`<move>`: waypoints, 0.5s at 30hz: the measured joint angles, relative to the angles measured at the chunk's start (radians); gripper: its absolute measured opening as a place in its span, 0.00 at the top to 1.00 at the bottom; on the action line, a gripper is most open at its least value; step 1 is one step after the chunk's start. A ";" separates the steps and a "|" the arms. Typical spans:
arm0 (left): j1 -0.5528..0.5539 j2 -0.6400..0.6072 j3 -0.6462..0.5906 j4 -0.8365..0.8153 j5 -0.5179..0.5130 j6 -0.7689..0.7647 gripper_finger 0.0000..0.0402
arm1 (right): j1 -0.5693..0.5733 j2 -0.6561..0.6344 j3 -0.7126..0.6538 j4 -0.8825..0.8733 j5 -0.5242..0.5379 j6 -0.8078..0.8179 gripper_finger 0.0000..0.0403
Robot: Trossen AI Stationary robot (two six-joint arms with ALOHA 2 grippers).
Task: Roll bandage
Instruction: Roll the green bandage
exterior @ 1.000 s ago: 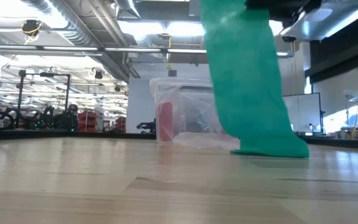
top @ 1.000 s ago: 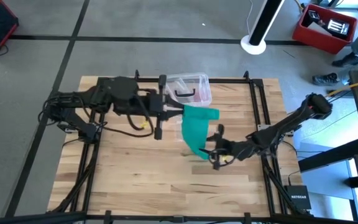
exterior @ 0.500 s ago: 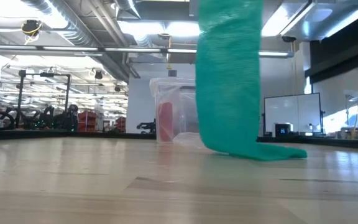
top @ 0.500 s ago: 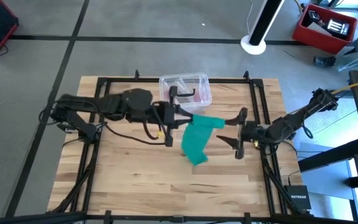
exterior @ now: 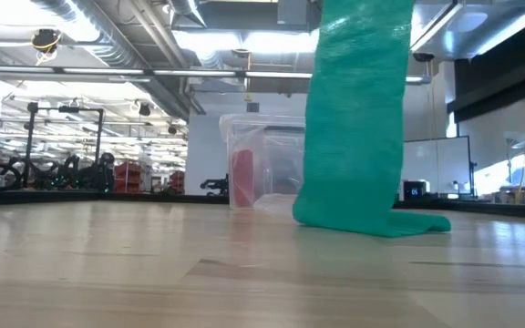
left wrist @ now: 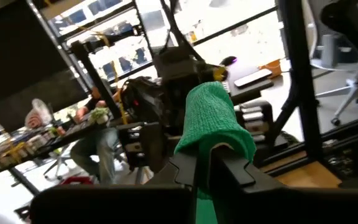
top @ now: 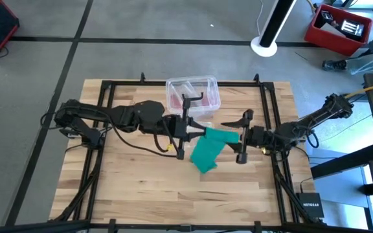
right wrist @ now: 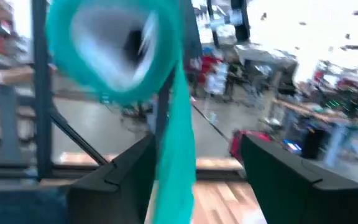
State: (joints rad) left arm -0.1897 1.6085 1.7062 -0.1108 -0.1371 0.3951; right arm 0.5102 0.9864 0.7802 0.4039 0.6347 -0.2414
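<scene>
Bandage [top: 207,150] hangs from the left claw [top: 188,134], which pinches its upper end above mid-worktop [top: 141,188], lower end trailing on the wood. Right claw [top: 238,137] stands spread just beside it.

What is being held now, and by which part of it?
The left gripper is shut on the bandage at its upper, folded end; the right gripper is open.

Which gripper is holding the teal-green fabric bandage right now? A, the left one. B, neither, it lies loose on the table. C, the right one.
A: the left gripper is shut on the top of the teal-green fabric bandage, which hangs down to the wooden table, while the right gripper stands open beside it.
</scene>
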 joint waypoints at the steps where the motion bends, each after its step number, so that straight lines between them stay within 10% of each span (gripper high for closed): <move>1: -0.001 0.000 0.000 0.000 0.002 -0.004 0.96 | -0.010 0.006 0.000 0.015 -0.024 -0.002 0.41; 6: -0.014 0.000 0.000 0.001 0.004 -0.028 0.96 | -0.049 0.033 0.000 0.046 -0.048 -0.094 0.49; 15: -0.048 0.005 0.000 -0.029 0.004 -0.035 0.96 | -0.045 0.031 0.090 -0.018 -0.042 -0.351 0.97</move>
State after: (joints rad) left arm -0.2374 1.6138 1.7058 -0.1397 -0.1335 0.3605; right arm 0.4652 1.0172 0.8707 0.3857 0.5930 -0.5924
